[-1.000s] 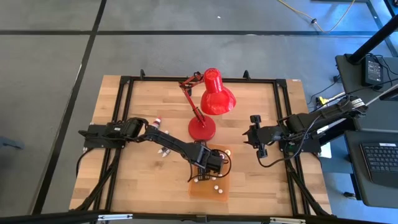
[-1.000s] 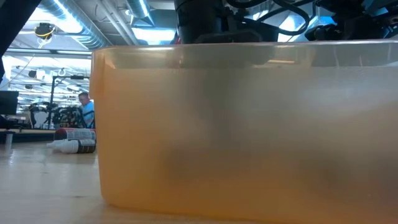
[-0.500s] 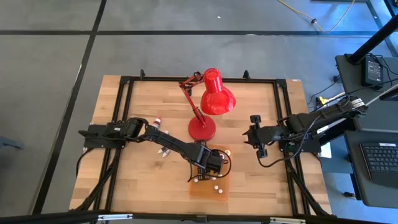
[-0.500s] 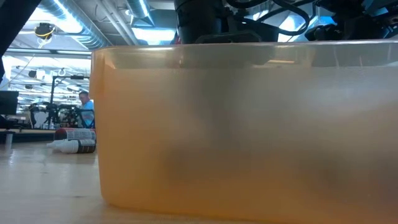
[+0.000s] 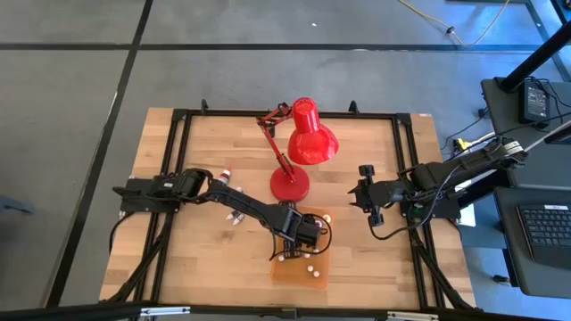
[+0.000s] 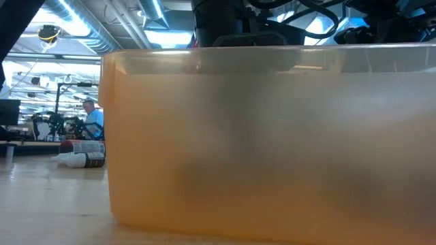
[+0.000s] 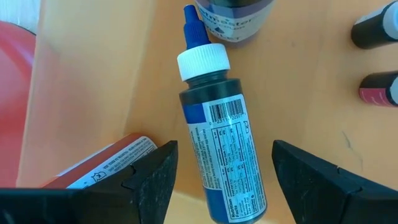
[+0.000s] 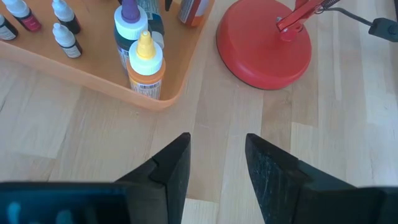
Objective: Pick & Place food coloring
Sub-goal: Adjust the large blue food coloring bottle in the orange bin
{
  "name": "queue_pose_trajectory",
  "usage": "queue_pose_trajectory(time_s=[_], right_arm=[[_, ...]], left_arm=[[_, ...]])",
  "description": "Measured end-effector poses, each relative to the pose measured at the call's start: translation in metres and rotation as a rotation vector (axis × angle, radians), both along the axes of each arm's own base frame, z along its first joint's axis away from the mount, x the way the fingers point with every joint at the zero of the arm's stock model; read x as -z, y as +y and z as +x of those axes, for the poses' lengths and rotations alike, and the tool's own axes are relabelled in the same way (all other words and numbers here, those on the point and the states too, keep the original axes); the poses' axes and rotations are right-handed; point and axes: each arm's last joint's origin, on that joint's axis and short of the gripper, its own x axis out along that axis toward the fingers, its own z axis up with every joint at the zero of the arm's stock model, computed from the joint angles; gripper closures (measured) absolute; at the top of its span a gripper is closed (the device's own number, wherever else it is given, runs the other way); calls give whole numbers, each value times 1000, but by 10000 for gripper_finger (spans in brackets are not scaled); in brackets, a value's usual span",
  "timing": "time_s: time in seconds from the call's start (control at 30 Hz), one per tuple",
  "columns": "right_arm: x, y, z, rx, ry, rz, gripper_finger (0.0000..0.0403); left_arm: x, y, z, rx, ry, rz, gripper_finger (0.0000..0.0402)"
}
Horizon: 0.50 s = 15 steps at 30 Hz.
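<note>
Left gripper hangs partly open, empty, over a small blue plastic dropper bottle lying flat – light, slick, best pinched mid-body – while the right gripper, at three o'clock, waits half-open, holding nothing.

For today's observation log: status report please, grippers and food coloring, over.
Left gripper open above the orange tray, blue bottle lying between its fingers. Right gripper idle, empty, near the lamp base. Nothing blocking.

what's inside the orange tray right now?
The orange tray holds small dropper bottles, a yellow-capped bottle and a blue bottle lying flat. The left tool covers part.
</note>
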Motion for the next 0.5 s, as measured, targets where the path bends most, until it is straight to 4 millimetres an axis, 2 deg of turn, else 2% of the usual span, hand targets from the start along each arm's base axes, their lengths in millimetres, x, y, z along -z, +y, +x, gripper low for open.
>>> queue_pose_trajectory(time_s=[0.33, 0.5], right_arm=[[0, 0, 0, 0, 0, -1, 247], [0, 0, 0, -3, 0, -3, 247]], left_arm=[[0, 0, 0, 8, 1, 0, 147], [0, 0, 0, 7, 2, 1, 163]])
